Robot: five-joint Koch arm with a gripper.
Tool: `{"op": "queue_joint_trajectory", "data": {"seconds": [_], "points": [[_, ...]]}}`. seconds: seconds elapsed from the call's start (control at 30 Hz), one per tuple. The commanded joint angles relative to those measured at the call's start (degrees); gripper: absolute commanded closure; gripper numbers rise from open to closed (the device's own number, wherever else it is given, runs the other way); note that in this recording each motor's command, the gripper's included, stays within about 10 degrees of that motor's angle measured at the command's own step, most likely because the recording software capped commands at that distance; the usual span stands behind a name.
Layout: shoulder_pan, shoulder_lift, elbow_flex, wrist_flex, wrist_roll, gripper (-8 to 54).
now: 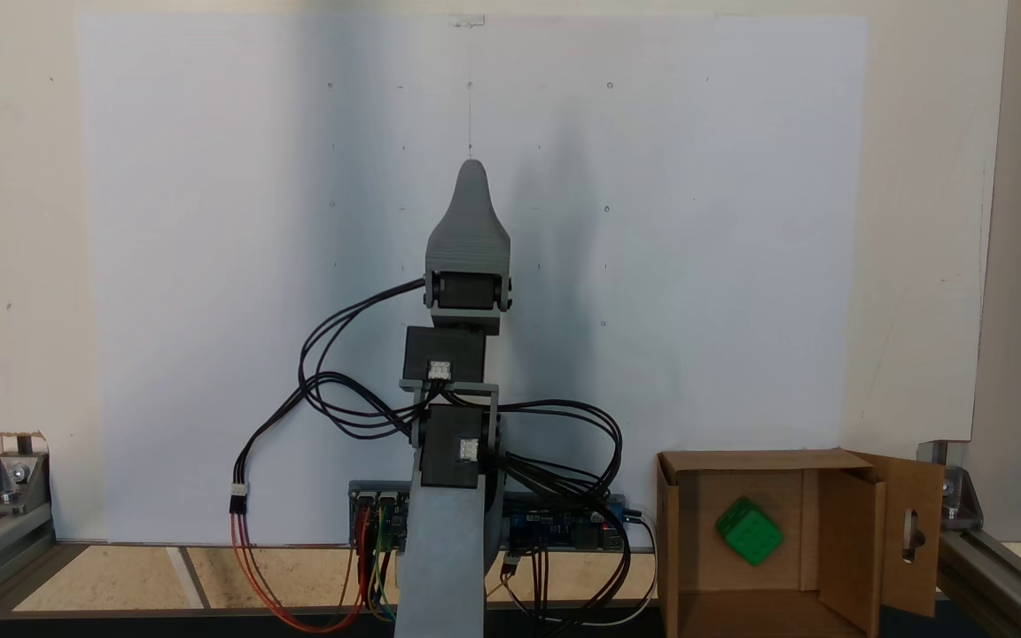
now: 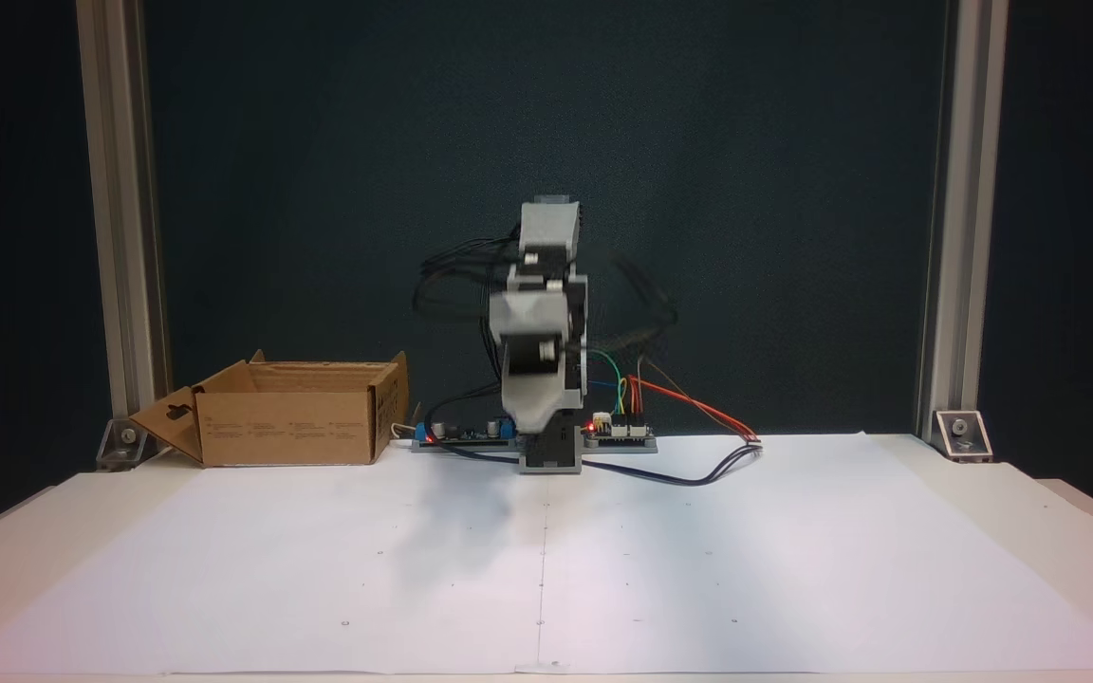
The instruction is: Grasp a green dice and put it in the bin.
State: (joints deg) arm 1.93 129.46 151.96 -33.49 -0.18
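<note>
Claw (image 1: 470, 165): pointing up the sheet, jaws stacked, so grip state is impossible to tell.
Green dice (image 1: 748, 531): lying inside the bin (image 1: 847, 540), well right of the claw.
Bin wall (image 2: 290, 427): hiding the dice.
Arm (image 2: 542, 379): blurring, claw unreadable.

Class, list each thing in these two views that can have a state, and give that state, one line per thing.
Green dice: lying inside the box, tilted.
Cardboard box: open, flaps folded outward, upright on the table.
End effector: over the white sheet, nothing visible in it, open or shut cannot be told.
Controller board: powered, red light on.
</note>
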Motion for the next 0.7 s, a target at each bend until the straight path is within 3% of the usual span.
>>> {"op": "queue_joint_trajectory", "data": {"seconds": [0.0,0.67], "points": [[0.88,6.59,0.97,-9.47,-1.58,2.5],[2.37,6.5,21.97,-54.14,-3.87,2.0]]}}
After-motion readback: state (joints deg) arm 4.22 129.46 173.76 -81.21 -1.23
